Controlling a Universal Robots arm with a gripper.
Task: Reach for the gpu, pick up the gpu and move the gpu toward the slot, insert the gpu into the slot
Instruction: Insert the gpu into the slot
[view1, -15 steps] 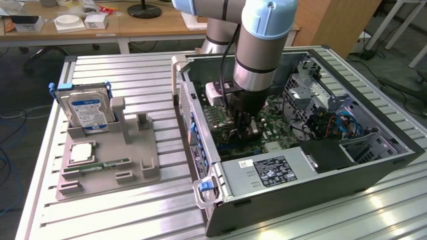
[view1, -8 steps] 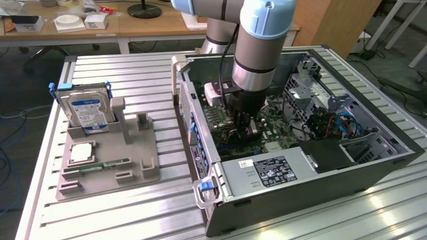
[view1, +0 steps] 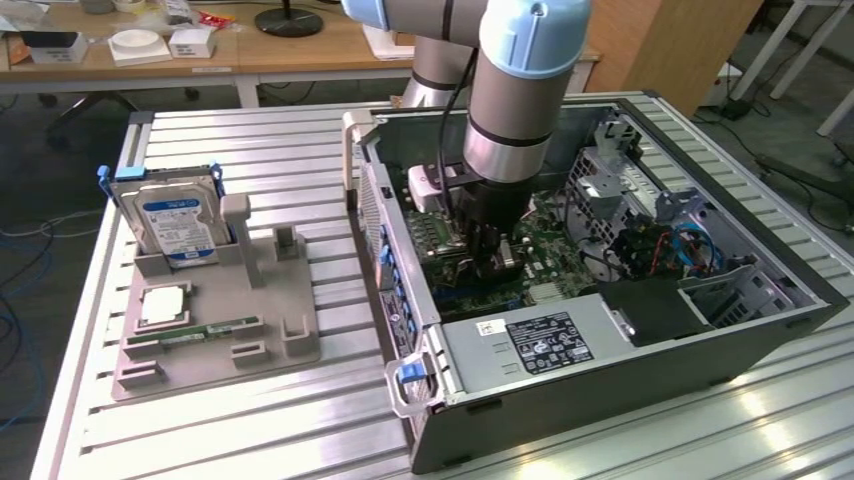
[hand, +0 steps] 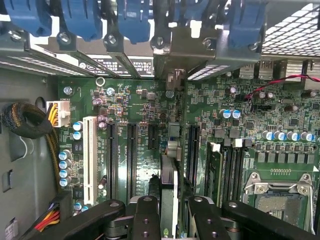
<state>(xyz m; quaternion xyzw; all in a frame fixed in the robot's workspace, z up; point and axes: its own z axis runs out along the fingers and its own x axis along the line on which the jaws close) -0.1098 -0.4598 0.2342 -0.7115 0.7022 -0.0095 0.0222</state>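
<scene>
The tool (hand: 169, 220) holds the gpu (hand: 169, 187) on edge, its long side running along the slot (hand: 173, 145) straight below it.

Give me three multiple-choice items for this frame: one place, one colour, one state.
1. The hard drive stands: A in the grey fixture; B inside the case; C on the wooden desk.
2. Its label is: A red; B blue; C yellow.
3. The gpu is: A lying on the fixture; B gripped inside the case; C on the floor.
Answers: A, it stands upright in the fixture; B, the label is blue; B, the gripper clamps it over the motherboard.
</scene>
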